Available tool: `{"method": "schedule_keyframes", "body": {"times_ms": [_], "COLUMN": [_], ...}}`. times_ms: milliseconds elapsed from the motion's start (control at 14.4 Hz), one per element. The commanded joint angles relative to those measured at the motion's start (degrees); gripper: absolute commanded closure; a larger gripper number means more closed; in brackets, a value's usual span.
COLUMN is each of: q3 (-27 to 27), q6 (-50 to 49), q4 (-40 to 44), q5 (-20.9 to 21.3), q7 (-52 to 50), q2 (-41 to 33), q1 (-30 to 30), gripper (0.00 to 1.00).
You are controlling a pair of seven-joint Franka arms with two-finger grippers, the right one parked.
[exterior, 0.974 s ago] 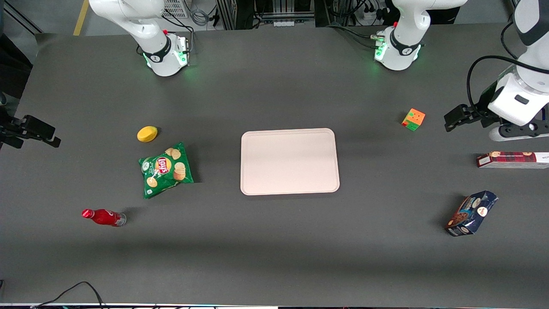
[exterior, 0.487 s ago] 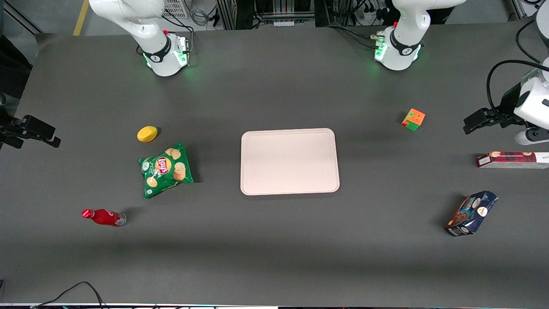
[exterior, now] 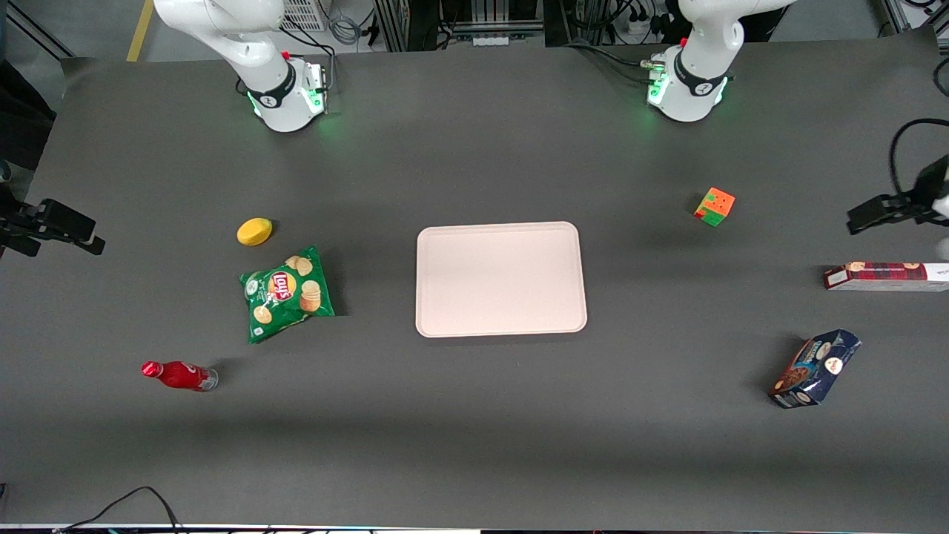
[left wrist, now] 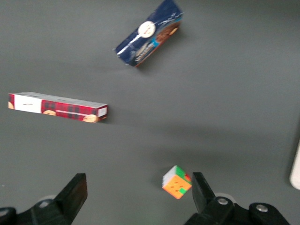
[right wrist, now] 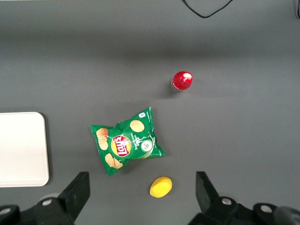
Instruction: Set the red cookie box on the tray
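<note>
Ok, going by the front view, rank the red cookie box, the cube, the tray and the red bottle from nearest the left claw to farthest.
The open left claw hangs at the working arm's table end.
1. Red cookie box, just nearer the camera than the claw.
2. Cube, toward the tray.
3. Tray, mid-table.
4. Red bottle, toward the parked arm's end.

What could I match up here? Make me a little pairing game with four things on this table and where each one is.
Things:
1. red cookie box
2. tray
3. blue cookie box
4. gripper

Places or states:
A. at the middle of the table
B. lying flat at the working arm's end of the table, past the tray
C. in the air, open, holding nothing
D. nearer to the front camera than the red box

Pairs: 1-B, 2-A, 3-D, 4-C
</note>
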Motion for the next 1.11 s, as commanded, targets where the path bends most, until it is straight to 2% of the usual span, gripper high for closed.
{"method": "schedule_keyframes", "body": {"times_ms": [0, 487, 696, 1043], "q3": [0.04, 9.45, 11.11, 11.3], "q6": [-0.01, 4.56, 10.0, 19.14], "q4": [1.86, 3.61, 3.09, 2.91], "q5": [-0.09, -0.88, 0.43, 3.07], "q7": [12.72, 37.67, 62.25, 91.81], "q2": [2.48, 7.4, 10.38, 14.34], "q1": [7.49, 11.46, 12.78, 12.96], "gripper": [0.0, 0.0, 0.0, 0.0]}}
